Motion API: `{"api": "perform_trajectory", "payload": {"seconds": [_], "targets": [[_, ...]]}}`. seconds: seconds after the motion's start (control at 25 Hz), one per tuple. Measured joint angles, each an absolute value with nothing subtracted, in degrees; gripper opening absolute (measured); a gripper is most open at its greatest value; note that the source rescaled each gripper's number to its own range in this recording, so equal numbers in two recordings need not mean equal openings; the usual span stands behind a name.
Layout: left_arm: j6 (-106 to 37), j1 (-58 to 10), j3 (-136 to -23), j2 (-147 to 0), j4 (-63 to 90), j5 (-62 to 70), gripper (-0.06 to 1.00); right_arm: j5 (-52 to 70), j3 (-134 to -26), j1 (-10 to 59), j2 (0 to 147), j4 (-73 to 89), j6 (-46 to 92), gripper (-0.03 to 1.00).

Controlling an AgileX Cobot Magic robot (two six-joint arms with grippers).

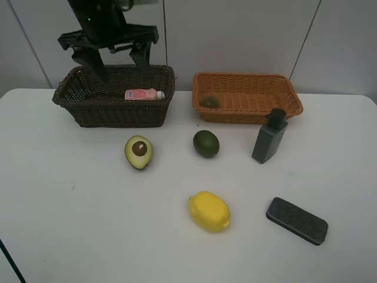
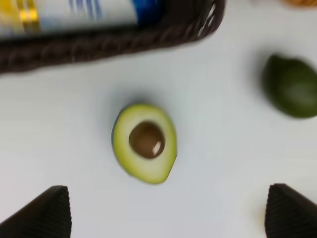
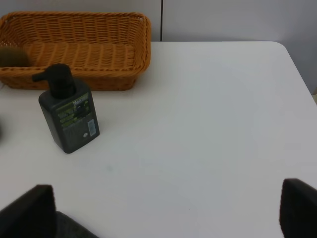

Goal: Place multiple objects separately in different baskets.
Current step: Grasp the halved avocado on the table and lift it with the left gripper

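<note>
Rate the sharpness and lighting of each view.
Left wrist view: soft throughout, with the halved avocado, green fruit and dark basket rim all smeared. Right wrist view: crisp on the pump bottle. Exterior high view: sharp, even light, only a faint soft shadow under the lemon.

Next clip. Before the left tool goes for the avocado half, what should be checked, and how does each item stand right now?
1. Left tool open and empty: ok, spread wide with nothing held.
2. Avocado half free to grasp: ok, cut side up, apart from the lime and the dark basket.
3. Room in the orange basket: ok, only a kiwi at one end.
4. Right tool out of the way: ok, open, empty, back from the pump bottle.
5. Left tool's height above the avocado half: still well above it.
</note>
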State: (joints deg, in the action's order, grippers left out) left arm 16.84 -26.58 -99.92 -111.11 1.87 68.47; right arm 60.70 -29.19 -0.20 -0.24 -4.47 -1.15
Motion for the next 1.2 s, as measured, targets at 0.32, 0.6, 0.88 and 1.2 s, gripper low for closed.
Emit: {"api": "perform_trajectory", "payload": {"seconds": [0.32, 0.6, 0.88, 1.2], "targets": [[27.6, -32.3, -94.4, -118.4, -3.5, 67.2, 1.0, 60.7, -29.2, -0.2, -0.2, -4.5, -1.1, 0.98], [29.7, -32.2, -94.4, -126.1, -3.9, 64.5, 1.0, 60.7, -29.2, -0.2, -0.2, -4.5, -1.1, 0.98], [29.8, -32.2, -94.4, -130.6, -5.2, 60.8, 1.0, 60.7, -29.2, -0.2, -0.2, -4.5, -1.1, 0.98], [30.0, -32.3, -94.5, -133.1, -5.3, 58.1, 1.0, 60.7, -29.2, -0.2, -0.2, -4.5, -1.1, 0.98]]}}
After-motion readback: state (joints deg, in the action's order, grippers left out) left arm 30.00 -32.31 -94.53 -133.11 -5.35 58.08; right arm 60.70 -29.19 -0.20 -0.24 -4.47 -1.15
